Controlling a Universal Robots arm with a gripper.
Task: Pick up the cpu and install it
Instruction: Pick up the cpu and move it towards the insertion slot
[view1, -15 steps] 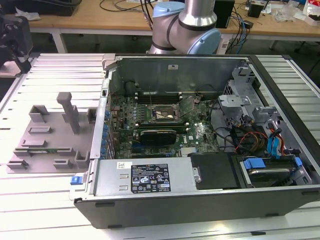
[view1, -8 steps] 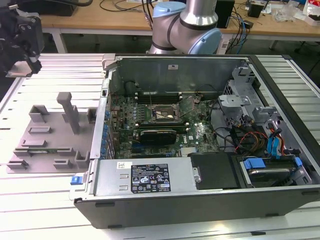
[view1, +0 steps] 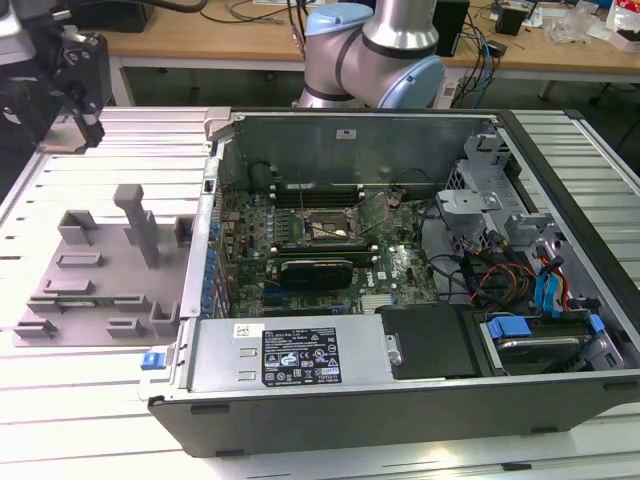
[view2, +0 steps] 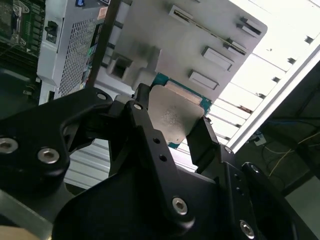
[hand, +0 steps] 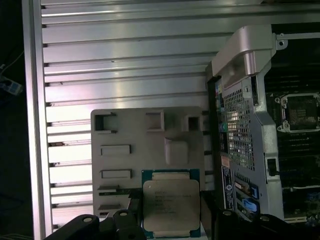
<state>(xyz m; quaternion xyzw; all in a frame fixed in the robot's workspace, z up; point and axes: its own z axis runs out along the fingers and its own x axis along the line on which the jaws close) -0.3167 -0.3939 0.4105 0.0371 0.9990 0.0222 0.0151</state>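
In the exterior view the gripper (view1: 75, 110) hangs above the table near the grey fixture tray (view1: 95, 285), on the tray's side away from the open computer case (view1: 400, 395). In the second wrist view its black fingers (view2: 143, 117) clamp opposite edges of the cpu (view2: 175, 116), lifted clear of the tray. In the first wrist view the cpu shows silver top up, overlapping one tray edge.

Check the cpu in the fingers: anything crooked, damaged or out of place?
Nothing stands out. In the first wrist view the cpu sits square between the fingers, its edges in line with them, with the grey tray behind it.
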